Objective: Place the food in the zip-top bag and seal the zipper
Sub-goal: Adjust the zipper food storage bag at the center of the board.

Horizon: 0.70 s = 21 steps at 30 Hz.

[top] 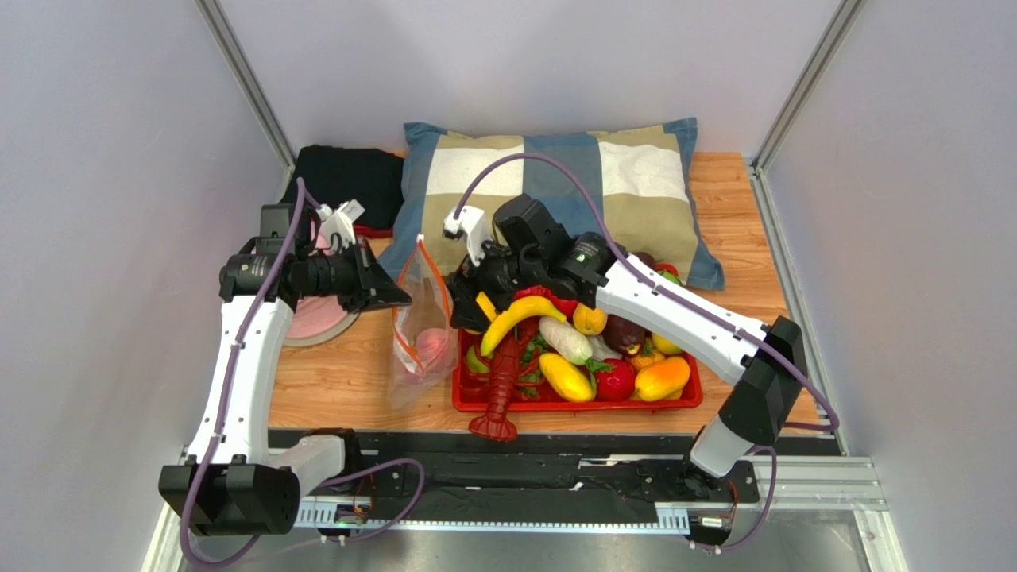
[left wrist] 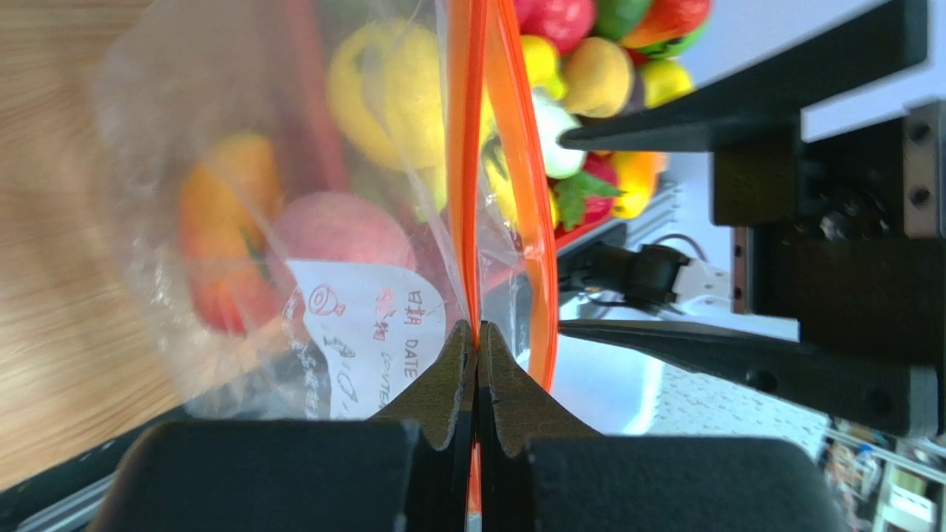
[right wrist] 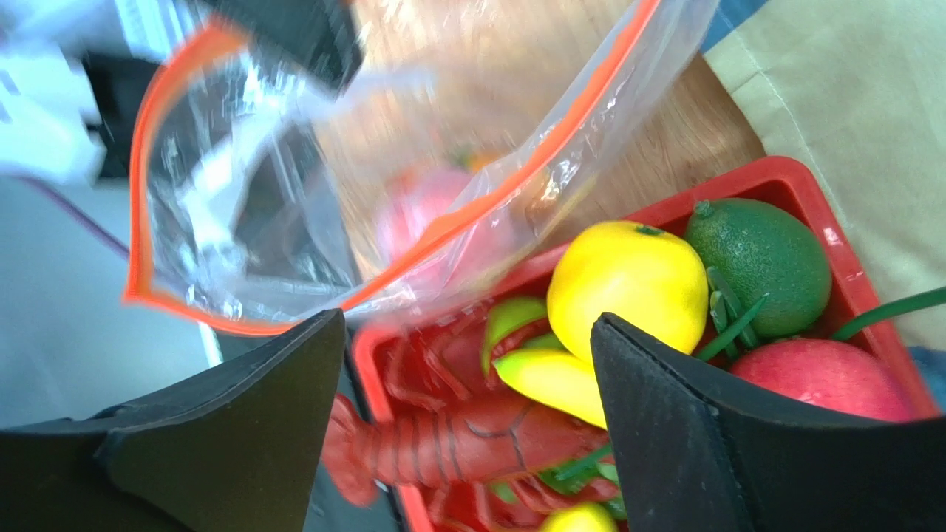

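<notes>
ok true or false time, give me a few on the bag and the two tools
1. The left tool is shut on the zipper. True.
2. The right tool grips the banana. False: it is open and empty; the banana lies on the pile in the tray.
3. The zip-top bag is empty. False: a pink peach is inside.
4. The zipper is sealed. False: the bag's mouth gapes open.
5. The lobster hangs over the tray's near edge. True.
</notes>
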Each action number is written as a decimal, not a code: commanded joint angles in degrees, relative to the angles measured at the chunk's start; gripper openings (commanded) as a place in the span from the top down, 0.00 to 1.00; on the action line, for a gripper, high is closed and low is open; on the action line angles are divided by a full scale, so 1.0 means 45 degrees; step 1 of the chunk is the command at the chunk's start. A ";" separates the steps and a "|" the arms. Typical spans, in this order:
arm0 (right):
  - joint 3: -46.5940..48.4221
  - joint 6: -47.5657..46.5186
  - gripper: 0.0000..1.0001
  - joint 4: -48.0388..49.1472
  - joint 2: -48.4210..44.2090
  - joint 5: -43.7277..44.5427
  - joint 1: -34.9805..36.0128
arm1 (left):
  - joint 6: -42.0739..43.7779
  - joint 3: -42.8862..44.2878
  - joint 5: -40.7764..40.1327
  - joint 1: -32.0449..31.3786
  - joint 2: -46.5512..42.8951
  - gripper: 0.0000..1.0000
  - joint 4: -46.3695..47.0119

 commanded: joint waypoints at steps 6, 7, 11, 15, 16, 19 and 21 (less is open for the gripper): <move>0.1235 0.3951 0.38 0.1420 0.1766 -0.0757 -0.0728 | -0.1420 -0.1096 0.1856 0.0053 -0.0059 1.00 0.1963; 0.1313 0.4109 0.42 0.1400 0.1884 -0.0780 -0.0866 | -0.1362 -0.1193 0.1681 0.0072 -0.0098 1.00 0.1925; 0.1315 0.4988 0.24 0.1575 0.2022 -0.2141 -0.1569 | -0.1244 -0.1603 0.1542 0.0053 -0.0157 1.00 0.1905; 0.1217 0.5632 0.16 0.2081 0.2042 -0.3102 -0.1591 | -0.1615 -0.1839 0.1525 0.0053 -0.0313 1.00 0.2354; 0.1197 0.5905 0.16 0.2200 0.2022 -0.3259 -0.1591 | -0.1615 -0.1761 0.1484 0.0053 -0.0236 1.00 0.2316; 0.1022 0.5869 0.16 0.2182 0.1749 -0.3495 -0.1591 | -0.1615 -0.1546 0.1445 0.0072 -0.0099 1.00 0.2178; 0.0769 0.5713 0.16 0.1870 0.1554 -0.3651 -0.1610 | -0.1751 -0.1410 0.1387 0.0072 -0.0060 1.00 0.2198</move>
